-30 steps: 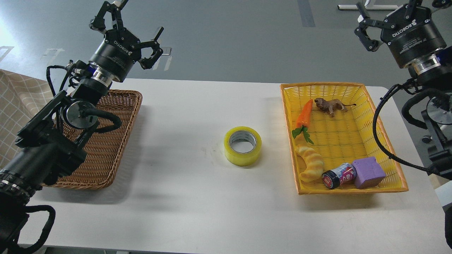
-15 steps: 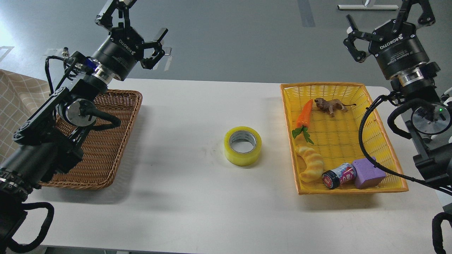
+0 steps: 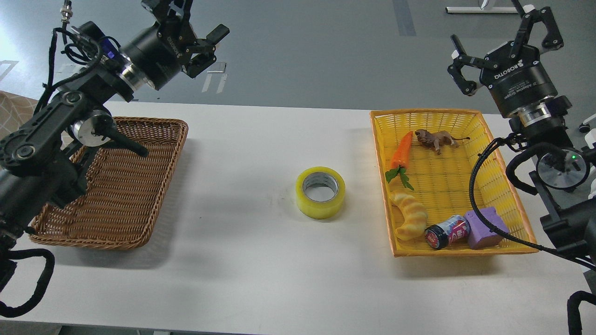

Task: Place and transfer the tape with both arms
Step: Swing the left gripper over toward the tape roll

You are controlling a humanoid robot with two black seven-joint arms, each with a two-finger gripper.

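The yellow tape roll (image 3: 320, 192) lies flat on the white table (image 3: 260, 260) near its middle, core opening up. My left gripper (image 3: 195, 25) is open and empty, raised high above the far left of the table, behind the brown basket. My right gripper (image 3: 505, 42) is open and empty, raised above the far right corner, behind the yellow basket. Both are far from the tape.
A brown wicker basket (image 3: 111, 186) stands at the left. A yellow basket (image 3: 503, 186) at the right holds a toy carrot (image 3: 401, 151), a lion figure (image 3: 435, 138), a croissant toy (image 3: 409, 215), a small can (image 3: 446, 231) and a purple block (image 3: 484, 228).
My left arm has lifted and its gripper moved up and to the right. My right gripper has moved left and lower in view. The tape has not moved.
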